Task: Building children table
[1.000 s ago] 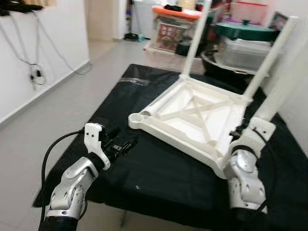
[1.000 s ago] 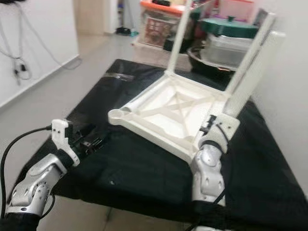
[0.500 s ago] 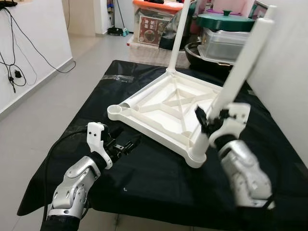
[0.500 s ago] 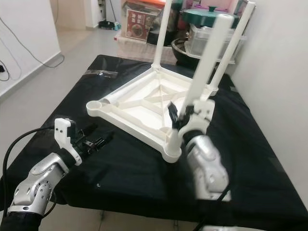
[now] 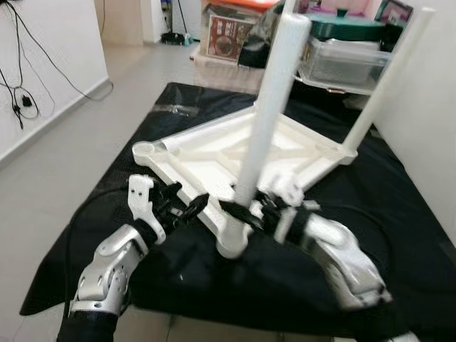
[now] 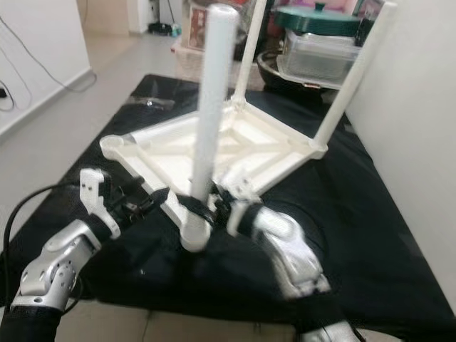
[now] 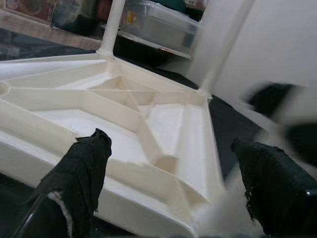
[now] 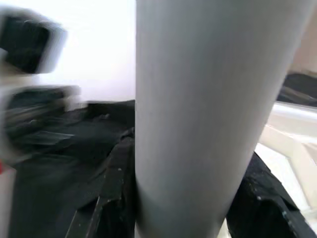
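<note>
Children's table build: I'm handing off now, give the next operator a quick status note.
Right gripper: shut on the white plastic leg, near its base, at the near corner socket.
Left gripper: open, at the near edge of the upturned white plastic tabletop on the black-covered table.
Done: three legs stand upright in corners.
Left: left corner socket has no leg; check the held leg is seated; I can't tell.

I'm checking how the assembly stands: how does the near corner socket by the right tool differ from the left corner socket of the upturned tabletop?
The near corner socket has a white leg standing upright in it; the left corner socket is an open ring with no leg. The right tool is closed round the leg just above the near socket, while nothing grips at the left one. Both are round white sockets on the tabletop.
</note>
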Motion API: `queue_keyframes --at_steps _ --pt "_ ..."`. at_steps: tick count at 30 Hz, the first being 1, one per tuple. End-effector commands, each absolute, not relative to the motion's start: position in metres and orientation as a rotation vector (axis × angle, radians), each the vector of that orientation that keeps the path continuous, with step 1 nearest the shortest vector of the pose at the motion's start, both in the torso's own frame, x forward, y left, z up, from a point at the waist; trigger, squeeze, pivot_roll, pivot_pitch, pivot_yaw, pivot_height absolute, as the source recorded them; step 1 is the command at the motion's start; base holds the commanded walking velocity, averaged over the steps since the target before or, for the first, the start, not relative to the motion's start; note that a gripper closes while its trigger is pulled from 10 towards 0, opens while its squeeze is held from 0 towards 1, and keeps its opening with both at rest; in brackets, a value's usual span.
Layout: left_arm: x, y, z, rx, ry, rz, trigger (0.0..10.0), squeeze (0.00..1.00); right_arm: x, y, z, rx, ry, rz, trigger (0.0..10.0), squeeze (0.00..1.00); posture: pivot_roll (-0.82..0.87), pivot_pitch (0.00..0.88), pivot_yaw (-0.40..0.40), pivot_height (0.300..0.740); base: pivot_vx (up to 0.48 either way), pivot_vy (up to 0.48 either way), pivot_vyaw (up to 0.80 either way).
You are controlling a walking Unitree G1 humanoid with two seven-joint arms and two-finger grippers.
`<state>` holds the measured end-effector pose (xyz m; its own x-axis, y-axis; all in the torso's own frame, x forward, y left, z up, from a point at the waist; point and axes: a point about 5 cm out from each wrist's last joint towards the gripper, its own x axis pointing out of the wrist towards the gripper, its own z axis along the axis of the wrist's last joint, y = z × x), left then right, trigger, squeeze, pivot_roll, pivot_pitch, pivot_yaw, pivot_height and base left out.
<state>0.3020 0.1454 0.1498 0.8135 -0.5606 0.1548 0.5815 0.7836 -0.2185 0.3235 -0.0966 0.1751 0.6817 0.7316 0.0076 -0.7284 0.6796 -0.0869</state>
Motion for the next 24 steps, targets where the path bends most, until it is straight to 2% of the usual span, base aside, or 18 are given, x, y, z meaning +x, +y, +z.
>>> queue_keyframes --at_steps 1,2,3,4,6,7,8,14,15,16,17,18,19,20,21,22,23,24 --pt "0.301 0.146 0.147 -0.254 -0.066 -0.621 10.0 0.00 0.335 -0.121 0.155 -0.136 0.085 0.594 0.0 0.00 0.07 0.000 -0.122 0.740 0.000 0.000 0.00" --pt "0.301 0.146 0.147 -0.254 -0.067 -0.620 10.0 0.00 0.344 -0.135 0.152 -0.090 0.118 0.394 0.0 0.00 0.06 0.000 -0.116 0.740 0.000 0.000 0.00" --pt "0.301 0.147 0.147 -0.258 -0.066 -0.620 10.0 0.00 0.348 -0.158 0.144 0.002 0.168 0.116 0.0 0.00 0.06 0.000 -0.119 0.740 0.000 0.000 0.00" --pt "0.301 0.147 0.147 -0.258 -0.066 -0.620 10.0 0.00 0.348 -0.158 0.144 0.002 0.168 0.116 0.0 0.00 0.06 0.000 -0.119 0.740 0.000 0.000 0.00" --pt "0.301 0.147 0.148 -0.264 -0.066 -0.622 10.0 0.00 0.341 -0.187 0.129 0.101 0.254 -0.216 0.0 0.00 0.06 0.000 -0.114 0.740 0.000 0.000 0.00" --pt "0.301 0.147 0.148 -0.264 -0.066 -0.622 10.0 0.00 0.341 -0.187 0.129 0.101 0.254 -0.216 0.0 0.00 0.06 0.000 -0.114 0.740 0.000 0.000 0.00" --pt "0.300 0.146 0.148 -0.256 -0.067 -0.624 10.0 0.00 0.323 -0.208 0.116 0.093 0.284 -0.409 0.0 0.00 0.05 0.000 -0.111 0.740 0.000 0.000 0.00" --pt "0.300 0.147 0.147 -0.268 -0.064 -0.628 10.0 0.00 0.299 -0.212 0.107 0.043 0.315 -0.476 0.0 0.00 0.04 0.000 -0.105 0.740 0.000 0.000 0.00" --pt "0.300 0.147 0.148 -0.264 -0.064 -0.633 10.0 0.00 0.297 -0.202 0.107 0.050 0.322 -0.398 10.0 0.00 0.03 0.000 -0.097 0.740 0.000 0.000 0.00" --pt "0.300 0.146 0.148 -0.264 -0.064 -0.635 10.0 0.00 0.298 -0.191 0.111 0.061 0.297 -0.305 10.0 0.00 0.03 0.000 -0.096 0.740 0.000 0.000 0.00" --pt "0.300 0.146 0.148 -0.264 -0.064 -0.635 10.0 0.00 0.298 -0.191 0.111 0.061 0.297 -0.305 10.0 0.00 0.03 0.000 -0.096 0.740 0.000 0.000 0.00" --pt "0.301 0.146 0.148 -0.266 -0.064 -0.639 10.0 0.00 0.299 -0.183 0.117 0.107 0.266 -0.233 10.0 0.09 0.03 0.000 -0.095 0.740 0.000 0.000 0.00" --pt "0.301 0.145 0.148 -0.268 -0.063 -0.641 10.0 0.00 0.301 -0.177 0.121 0.141 0.248 -0.205 10.0 0.09 0.03 0.000 -0.095 0.740 0.000 0.000 0.00" --pt "0.301 0.144 0.148 -0.264 -0.063 -0.644 10.0 0.00 0.306 -0.175 0.128 0.158 0.215 -0.168 10.0 1.00 0.03 0.000 -0.097 0.740 0.000 0.000 0.00" --pt "0.301 0.144 0.147 -0.260 -0.063 -0.646 10.0 0.00 0.309 -0.174 0.133 0.164 0.197 -0.148 10.0 1.00 0.03 0.000 -0.097 0.740 0.000 0.000 0.00" --pt "0.301 0.144 0.147 -0.259 -0.063 -0.644 10.0 0.00 0.313 -0.174 0.141 0.165 0.161 -0.112 10.0 0.74 0.03 0.000 -0.102 0.740 0.000 0.000 0.00" --pt "0.301 0.144 0.147 -0.261 -0.063 -0.641 10.0 0.00 0.318 -0.175 0.150 0.169 0.124 -0.074 10.0 0.00 0.03 0.000 -0.102 0.740 0.000 0.000 0.00" --pt "0.301 0.145 0.147 -0.265 -0.064 -0.639 10.0 0.00 0.324 -0.177 0.162 0.176 0.072 -0.015 10.0 0.00 0.03 0.000 -0.102 0.740 0.000 0.000 0.00"
